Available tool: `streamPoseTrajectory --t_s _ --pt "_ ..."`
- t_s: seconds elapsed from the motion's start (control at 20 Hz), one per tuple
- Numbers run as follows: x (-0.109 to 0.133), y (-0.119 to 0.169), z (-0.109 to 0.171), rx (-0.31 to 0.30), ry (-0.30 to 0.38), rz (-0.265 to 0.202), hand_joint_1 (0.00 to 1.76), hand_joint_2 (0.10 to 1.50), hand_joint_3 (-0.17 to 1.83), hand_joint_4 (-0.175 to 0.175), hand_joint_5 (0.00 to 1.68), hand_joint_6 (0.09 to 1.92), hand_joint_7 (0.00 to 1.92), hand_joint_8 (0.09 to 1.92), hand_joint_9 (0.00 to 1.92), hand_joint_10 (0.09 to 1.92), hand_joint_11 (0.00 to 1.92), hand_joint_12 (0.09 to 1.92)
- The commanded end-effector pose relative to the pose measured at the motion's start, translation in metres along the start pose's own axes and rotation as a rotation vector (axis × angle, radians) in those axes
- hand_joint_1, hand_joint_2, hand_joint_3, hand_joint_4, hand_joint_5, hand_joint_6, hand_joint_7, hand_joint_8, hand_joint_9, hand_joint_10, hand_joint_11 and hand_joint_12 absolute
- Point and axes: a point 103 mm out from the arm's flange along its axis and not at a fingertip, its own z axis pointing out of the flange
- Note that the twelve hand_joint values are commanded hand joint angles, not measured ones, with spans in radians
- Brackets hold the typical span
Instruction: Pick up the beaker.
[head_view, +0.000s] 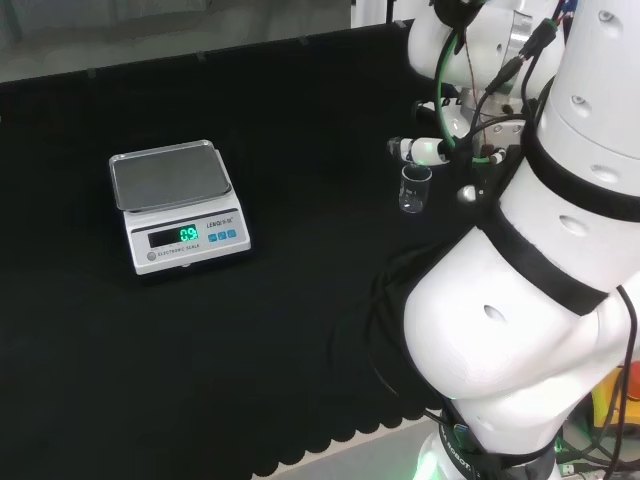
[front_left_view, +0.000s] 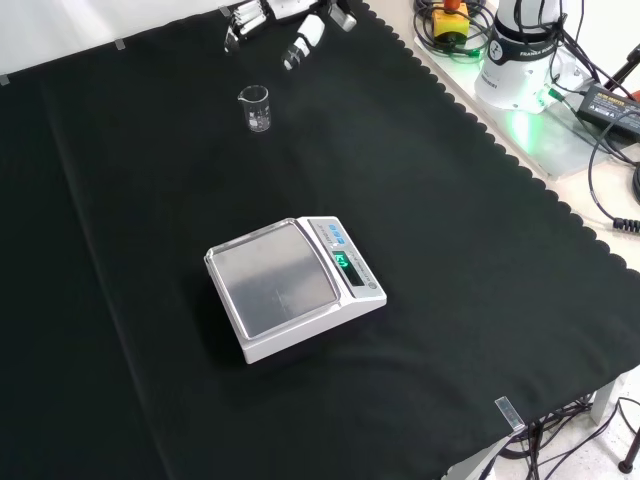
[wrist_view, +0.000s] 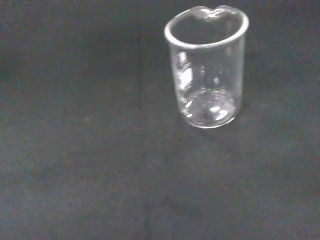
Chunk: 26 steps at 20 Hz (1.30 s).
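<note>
You haven't grasped anything yet: the beaker (front_left_view: 256, 108) stands upright on the desk (front_left_view: 150, 200), far from the scale (front_left_view: 293, 287), with your robot hand (front_left_view: 285, 25) just beyond it, fingers relaxed and empty.

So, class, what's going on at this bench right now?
A white robot arm is going for a small clear beaker that stands upright on the black cloth. The robot hand hovers near it, fingers relaxed, not touching the glass. The beaker looks empty. A white scale sits apart from it, nothing on its pan.
</note>
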Motion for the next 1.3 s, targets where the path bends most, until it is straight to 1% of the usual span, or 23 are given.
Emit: streamPoseTrajectory --t_s 0.05,0.25,0.4,0.7,0.9,1.15,1.3 --pt "-0.032 0.031 0.026 0.015 0.102 -0.039 0.18 0.99 0.15 -0.065 0.37 0.09 0.06 0.81 0.09 0.87 0.07 1.53" --pt "-0.037 0.031 0.041 0.033 0.133 -0.05 0.18 0.99 0.15 -0.065 0.37 0.09 0.06 0.81 0.09 0.87 0.07 1.53" --pt "-0.041 0.033 0.053 0.054 0.146 -0.049 0.18 0.99 0.15 -0.065 0.37 0.09 0.06 0.81 0.09 0.87 0.07 1.53" --pt "-0.029 0.039 0.074 0.089 0.159 -0.061 0.18 0.99 0.15 -0.065 0.37 0.09 0.06 0.81 0.09 0.87 0.07 1.53" --pt "-0.019 0.042 0.079 0.105 0.153 -0.078 0.19 0.99 0.15 -0.066 0.37 0.09 0.06 0.81 0.08 0.87 0.07 1.53" --pt "-0.013 0.042 0.085 0.12 0.152 -0.065 0.19 0.99 0.15 -0.066 0.37 0.09 0.06 0.82 0.08 0.87 0.07 1.53" --pt "-0.015 0.042 0.086 0.126 0.159 -0.057 0.19 0.99 0.15 -0.066 0.37 0.09 0.06 0.82 0.08 0.87 0.07 1.53"
